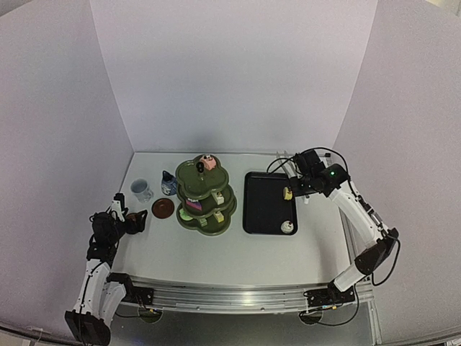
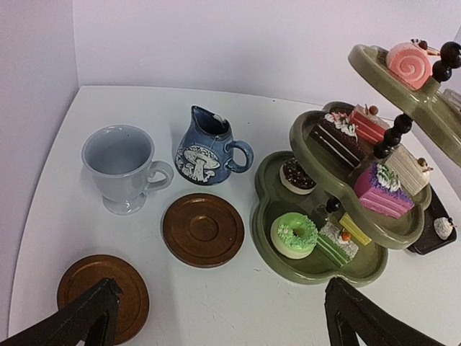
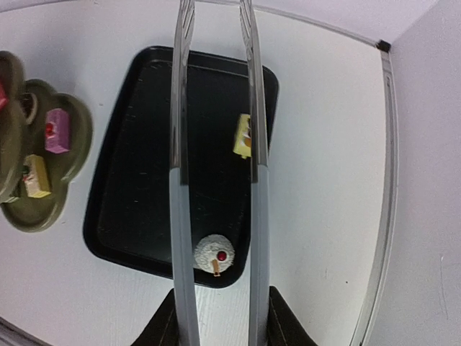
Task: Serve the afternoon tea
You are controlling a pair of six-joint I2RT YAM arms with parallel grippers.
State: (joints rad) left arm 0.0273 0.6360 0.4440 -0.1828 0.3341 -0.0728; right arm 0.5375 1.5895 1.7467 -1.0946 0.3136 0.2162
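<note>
The dark green three-tier stand [image 1: 206,196] holds several small cakes; it also shows in the left wrist view [image 2: 317,271]. Left of it stand the white mug [image 1: 140,189] [image 2: 119,167], the blue-and-white pot [image 1: 168,184] [image 2: 209,148] and a brown coaster [image 1: 163,208] [image 2: 202,229]. A second coaster [image 2: 101,292] lies under my open, empty left gripper [image 1: 137,223] [image 2: 223,333]. My right gripper [image 1: 301,184] [image 3: 220,324] is shut on metal tongs [image 3: 256,108], held above the tray. A yellow cake [image 1: 287,193] [image 3: 243,135] and a white cake [image 1: 287,228] [image 3: 216,254] lie in the tray.
The black rectangular tray [image 1: 263,209] [image 3: 144,180] lies right of the stand. White walls close the table on the left, back and right. The tongs' tips point toward the back left.
</note>
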